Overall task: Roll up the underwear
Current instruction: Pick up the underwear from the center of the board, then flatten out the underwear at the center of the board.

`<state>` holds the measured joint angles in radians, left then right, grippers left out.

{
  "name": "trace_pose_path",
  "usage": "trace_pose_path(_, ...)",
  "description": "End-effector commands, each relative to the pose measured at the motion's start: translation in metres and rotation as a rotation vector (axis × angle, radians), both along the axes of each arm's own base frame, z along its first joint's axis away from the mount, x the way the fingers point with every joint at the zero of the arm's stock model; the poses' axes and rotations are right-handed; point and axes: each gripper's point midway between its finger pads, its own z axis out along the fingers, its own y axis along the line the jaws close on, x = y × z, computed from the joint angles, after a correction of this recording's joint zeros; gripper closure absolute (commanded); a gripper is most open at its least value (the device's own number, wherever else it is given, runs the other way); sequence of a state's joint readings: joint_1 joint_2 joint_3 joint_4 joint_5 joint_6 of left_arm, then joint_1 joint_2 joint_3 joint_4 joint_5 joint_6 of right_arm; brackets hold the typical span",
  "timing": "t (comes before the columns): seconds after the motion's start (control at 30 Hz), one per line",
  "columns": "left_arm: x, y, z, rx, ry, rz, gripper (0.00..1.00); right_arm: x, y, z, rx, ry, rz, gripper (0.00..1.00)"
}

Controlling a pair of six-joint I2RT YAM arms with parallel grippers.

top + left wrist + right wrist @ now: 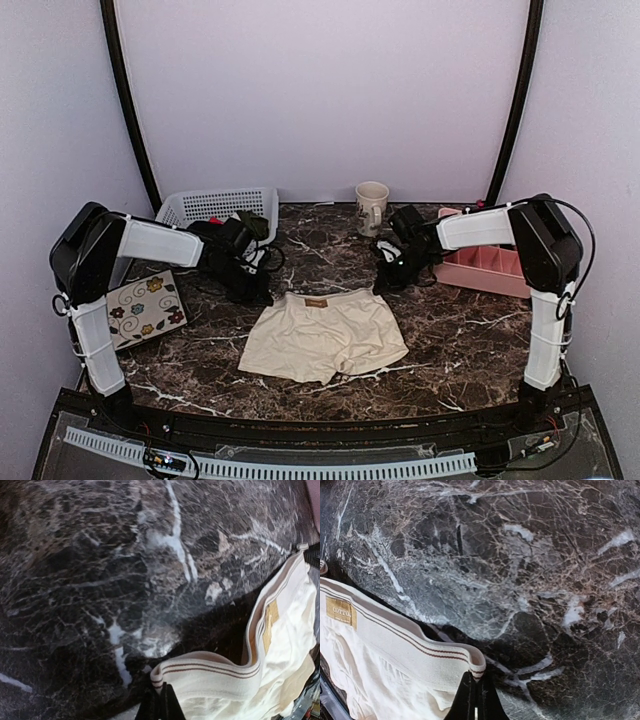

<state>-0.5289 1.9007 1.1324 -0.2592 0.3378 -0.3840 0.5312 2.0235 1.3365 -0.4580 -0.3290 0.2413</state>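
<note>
The cream-beige underwear (325,335) lies flat on the dark marble table (450,330), its striped waistband facing the back. My left gripper (264,294) is at the waistband's left corner and my right gripper (384,284) at its right corner. In the left wrist view the gripper (161,691) is shut, pinching the folded end of the waistband (210,670). The right wrist view shows the same on the other side: the gripper (476,679) is shut on the waistband's end (420,650), well away from a tan label (341,611). Both corners are lifted slightly off the table.
A white basket (205,205) with dark garments stands at the back left behind my left arm. A cream mug (372,207) is at the back centre. A pink divided tray (490,268) sits at the right, and a floral tile (145,308) at the left.
</note>
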Motion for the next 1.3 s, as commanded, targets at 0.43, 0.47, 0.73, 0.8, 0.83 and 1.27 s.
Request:
trace_pose_path(0.43, -0.019, -0.079, 0.358, -0.428, -0.773, -0.234, 1.0, 0.003, 0.042, 0.36, 0.403, -0.66, 0.025, 1.0)
trace_pose_path(0.47, -0.006, -0.051, 0.364, -0.423, -0.802, -0.121, 1.0, 0.014, 0.011, 0.363, 0.349, -0.701, -0.063, 1.0)
trace_pose_path(0.73, -0.05, -0.119, 0.353, -0.501, -0.692, -0.394, 1.0, -0.027, 0.065, 0.36, 0.438, -0.669, 0.052, 1.0)
trace_pose_path(0.8, -0.039, -0.104, 0.359, -0.466, -0.73, -0.332, 1.0, -0.027, 0.054, 0.365, 0.422, -0.672, 0.012, 1.0)
trace_pose_path(0.83, -0.025, -0.078, 0.356, -0.451, -0.754, -0.22, 1.0, -0.019, 0.031, 0.371, 0.414, -0.7, -0.056, 1.0)
trace_pose_path(1.27, -0.002, -0.018, 0.376, -0.453, -0.852, -0.051, 1.0, -0.017, -0.022, 0.397, 0.449, -0.825, -0.215, 1.0)
